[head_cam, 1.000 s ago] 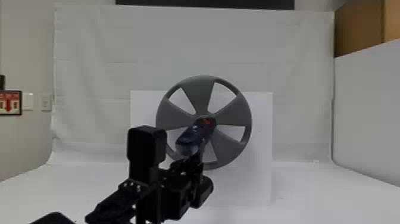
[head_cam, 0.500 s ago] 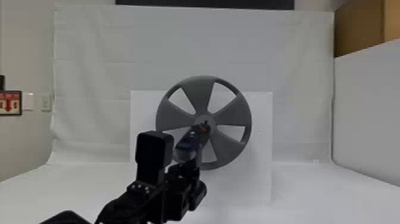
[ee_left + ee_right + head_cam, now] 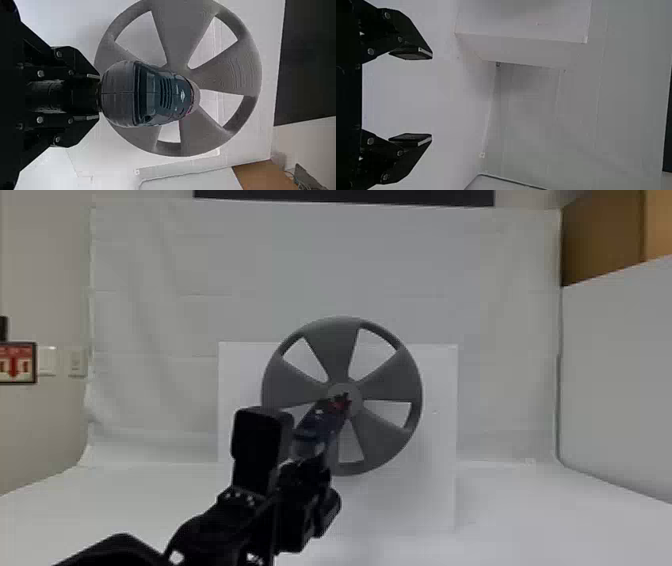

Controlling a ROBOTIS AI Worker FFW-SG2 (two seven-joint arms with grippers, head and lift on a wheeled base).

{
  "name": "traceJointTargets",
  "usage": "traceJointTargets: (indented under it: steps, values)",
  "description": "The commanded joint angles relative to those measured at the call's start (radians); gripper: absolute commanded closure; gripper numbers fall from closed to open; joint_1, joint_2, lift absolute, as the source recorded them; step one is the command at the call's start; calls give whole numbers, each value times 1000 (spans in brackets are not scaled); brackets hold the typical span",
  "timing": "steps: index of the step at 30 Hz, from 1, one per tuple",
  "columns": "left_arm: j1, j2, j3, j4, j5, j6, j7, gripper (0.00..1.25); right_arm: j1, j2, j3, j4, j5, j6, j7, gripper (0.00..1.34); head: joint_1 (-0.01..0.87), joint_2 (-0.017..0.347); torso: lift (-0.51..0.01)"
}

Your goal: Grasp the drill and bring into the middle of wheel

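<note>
My left gripper [image 3: 302,472] holds the blue-black drill [image 3: 320,427] up in front of the grey five-spoke wheel [image 3: 385,382]. In the head view the drill's red-marked front end overlaps the wheel's hub; whether it touches cannot be told. The left wrist view has the left gripper [image 3: 99,97] closed on the drill [image 3: 158,95] just behind its rounded rear, which hides the grip between the fingers. Beyond the drill there, the wheel [image 3: 237,75] stands with its hub partly covered. In the right wrist view my right gripper [image 3: 431,97] is open, nothing between its fingers.
A white box-like stand [image 3: 430,490] is behind and below the wheel on the white table [image 3: 525,515]. White cloth [image 3: 150,390] hangs at the back, and a grey-white partition [image 3: 620,390] rises on the right.
Across the head view frames, the left gripper has shifted slightly left and down with the drill, whose front end first dipped and now overlaps the wheel's hub. The wheel has stayed put.
</note>
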Motion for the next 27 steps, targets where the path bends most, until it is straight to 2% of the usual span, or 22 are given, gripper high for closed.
traceJointTargets:
  steps: [1,27]
  values:
    - [-3,-1,0,4,-2,0,0,1216,0,0,1,0,1,0,0,524,0,0,-406]
    - [-7,-1,0,6,-7,0,0,1216,2,-3,1,0,1,3,0,524,0,0,-406]
